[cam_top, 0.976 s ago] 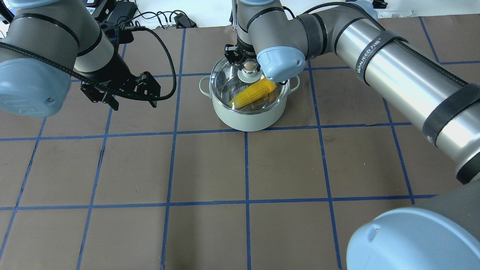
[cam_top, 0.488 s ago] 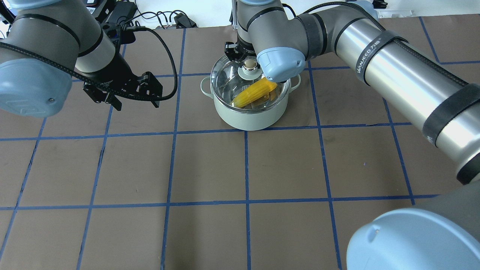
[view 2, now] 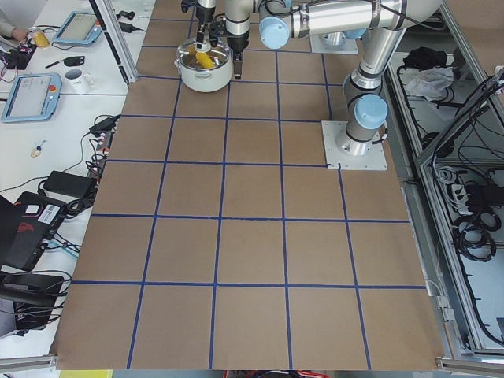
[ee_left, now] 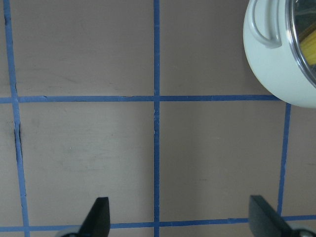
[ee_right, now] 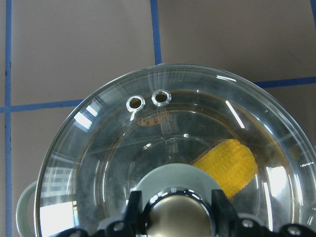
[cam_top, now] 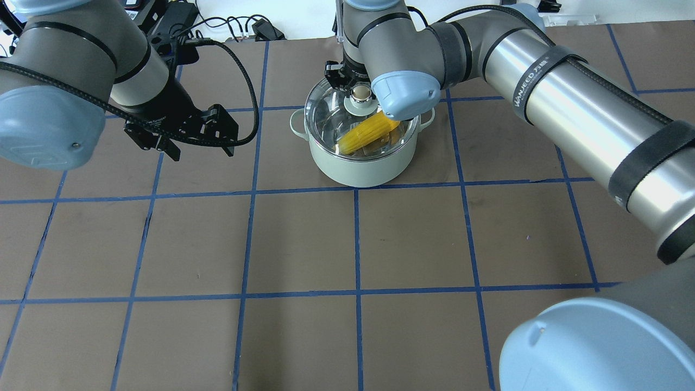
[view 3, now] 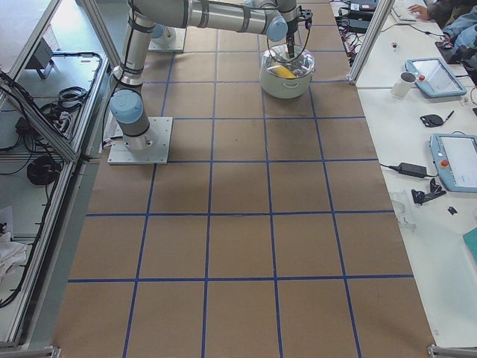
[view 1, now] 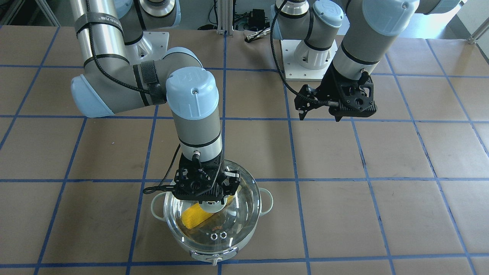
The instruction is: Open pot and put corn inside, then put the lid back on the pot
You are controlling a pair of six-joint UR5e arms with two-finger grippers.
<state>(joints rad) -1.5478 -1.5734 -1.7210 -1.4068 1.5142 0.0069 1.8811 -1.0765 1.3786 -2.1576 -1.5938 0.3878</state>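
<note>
**Lid over the corn, and the let-go is what matters now**

Start wide: the brown, blue-taped bench point(cam_top: 412, 244), with the right arm point(cam_top: 570, 103) reaching long across it to the far middle. The left arm point(cam_top: 70, 70) hangs off to its own side, well apart from the action.

Under the right wrist sits the pot point(cam_top: 358, 171), upright on the bench. The lid point(view 1: 237, 225) lies across its mouth, rim over rim all the way round as far as the front view shows. Whether it's fully bedded, I can't say.

Through the glass there's the corn point(cam_top: 369, 134), inside the pot, lying slantwise on the bottom.

Smaller now: the knob point(ee_right: 178, 219) at the lid's centre. The right fingers point(ee_right: 132, 215) are narrow, one each side of it, pinched onto it. The left fingers point(ee_left: 98, 217) are spread wide with nothing between them, above bare bench, the pot just in the corner of their camera.

By my reading this is the closing step, and it's nearly done.

To finish it cleanly:
- Ease any remaining height straight down with no sideways drag, so the lid centres in the rim.
- Spread the fingers fully before lifting.
- Rise dead vertical, so neither finger catches the knob and tips the glass.
- Watch for the pot sliding, since nothing is holding it.
</note>
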